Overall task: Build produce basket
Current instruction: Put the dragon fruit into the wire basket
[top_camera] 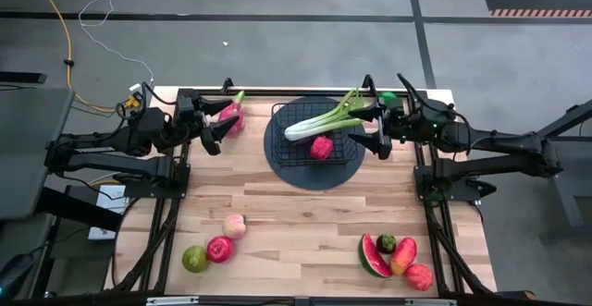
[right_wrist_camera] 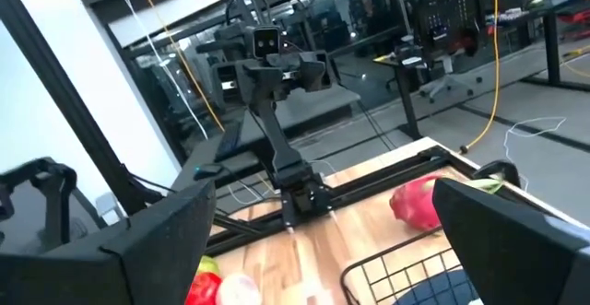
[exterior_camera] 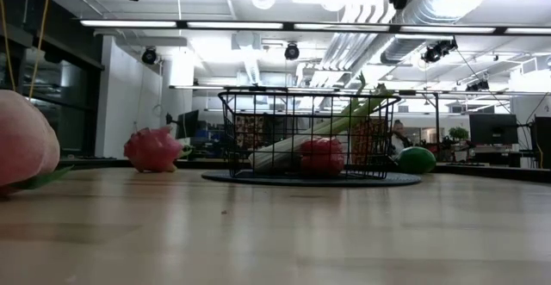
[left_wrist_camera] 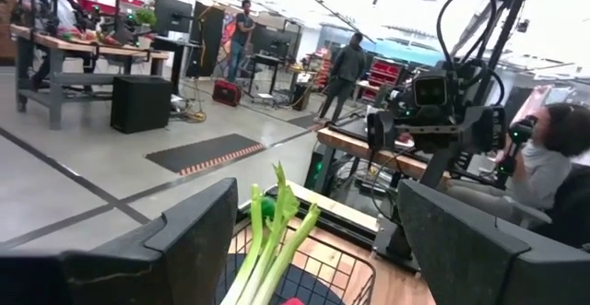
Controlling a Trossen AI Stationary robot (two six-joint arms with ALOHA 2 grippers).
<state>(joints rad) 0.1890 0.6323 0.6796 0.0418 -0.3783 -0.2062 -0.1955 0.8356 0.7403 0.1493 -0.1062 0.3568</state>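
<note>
The black wire basket (top_camera: 314, 138) stands on a dark round mat at the table's far middle. A green-white leafy stalk (top_camera: 324, 119) lies slanting across it, its leafy end over the far right rim. A red pepper (top_camera: 321, 147) lies inside; both also show in the low view (exterior_camera: 320, 157). A pink dragon fruit (top_camera: 229, 116) rests on the table left of the basket, and a green pepper (top_camera: 388, 96) right of it. My left gripper (top_camera: 210, 128) is open and empty, raised left of the basket. My right gripper (top_camera: 376, 130) is open and empty, raised right of it.
A peach (top_camera: 234, 226), a red apple (top_camera: 219, 249) and a green apple (top_camera: 194, 258) lie near the front left. A watermelon slice (top_camera: 373, 256), a mango (top_camera: 403, 255) and other fruit lie at the front right. Bare wood lies between them and the basket.
</note>
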